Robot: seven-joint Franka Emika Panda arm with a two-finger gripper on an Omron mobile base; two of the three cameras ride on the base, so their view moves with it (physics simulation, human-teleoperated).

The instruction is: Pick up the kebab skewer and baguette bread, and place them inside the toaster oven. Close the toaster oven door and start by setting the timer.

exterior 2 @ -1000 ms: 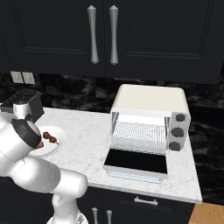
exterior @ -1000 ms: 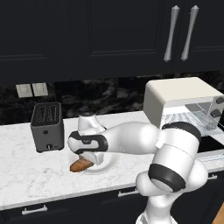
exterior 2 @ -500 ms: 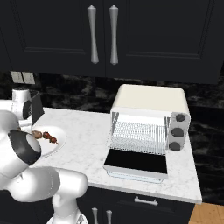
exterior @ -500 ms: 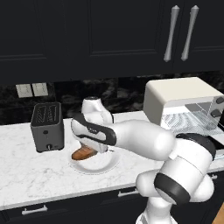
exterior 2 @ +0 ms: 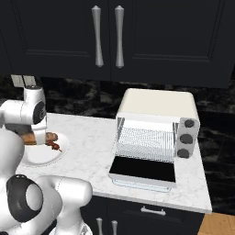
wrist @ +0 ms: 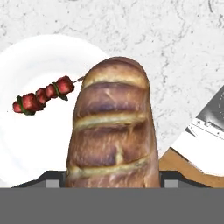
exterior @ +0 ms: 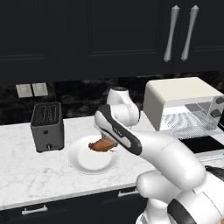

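Observation:
My gripper [exterior: 105, 141] is shut on the baguette bread [exterior: 101, 145] and holds it just above the white plate [exterior: 94, 161]. In the hand view the golden-brown loaf [wrist: 113, 131] stands large at the centre and sits between the fingers. The kebab skewer [wrist: 43, 95] lies on the plate [wrist: 26, 135] to the loaf's left, and from the right base its dark red chunks [exterior 2: 52, 140] sit beside the loaf [exterior 2: 27, 139]. The cream-white toaster oven [exterior 2: 156, 120] stands to the right, its door [exterior 2: 143, 170] folded down flat and the wire rack [exterior 2: 146, 143] exposed.
A dark grey slot toaster [exterior: 47, 127] stands left of the plate on the marble counter [exterior: 26, 175]. Dark cabinets with bar handles [exterior 2: 107, 36] hang above. The oven's knobs [exterior 2: 186, 137] sit on its right panel. The open door [exterior: 202, 142] reaches the counter's front edge.
The arm has swung right and lifted the baguette from the plate's left side to above its middle. The skewer has stayed on the plate.

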